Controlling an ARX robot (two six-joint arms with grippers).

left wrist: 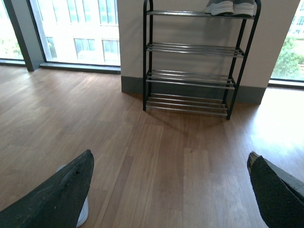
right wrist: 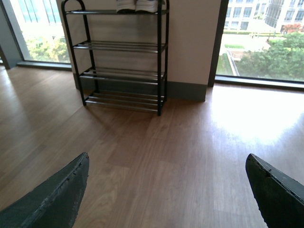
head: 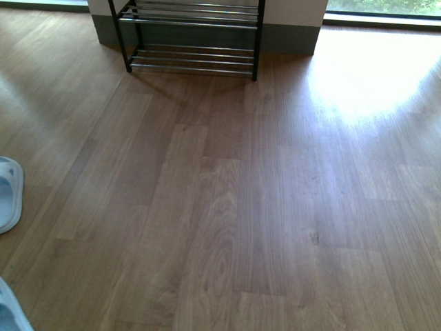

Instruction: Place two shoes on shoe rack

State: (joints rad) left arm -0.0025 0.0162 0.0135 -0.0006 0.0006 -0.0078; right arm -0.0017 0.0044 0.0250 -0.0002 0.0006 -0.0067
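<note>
the shoe rack (head: 189,58) stands against a pale wall (right wrist: 192,42) at the far end of a wooden floor (head: 227,207). the front view shows only the rack's two lowest tiers, and both are bare.

the wrist views show the whole rack. the two shoes (left wrist: 230,7) sit side by side on the rack's top tier, touching or nearly touching each other. in the left wrist view they are at the end of that tier by one arched post, with only their white soles and a strip of grey upper in the picture. the right wrist view also shows them (right wrist: 137,4) on the top tier, cut off by the picture's edge. the three tiers below the shoes hold nothing.

the left gripper (left wrist: 169,159) hangs over the floor well away from the rack, facing it. its fingers (left wrist: 61,194) are spread wide with nothing between them. the right gripper (right wrist: 167,159) is likewise well back from the rack, its fingers (right wrist: 52,199) wide apart and empty.

a pale slipper (head: 8,193) lies on the floor far from the rack, at the edge of the front view, and part of a second slipper (head: 10,314) lies farther from the rack. windows (right wrist: 259,40) flank the wall behind the rack, and bright light falls on the floor to one side of the rack.
</note>
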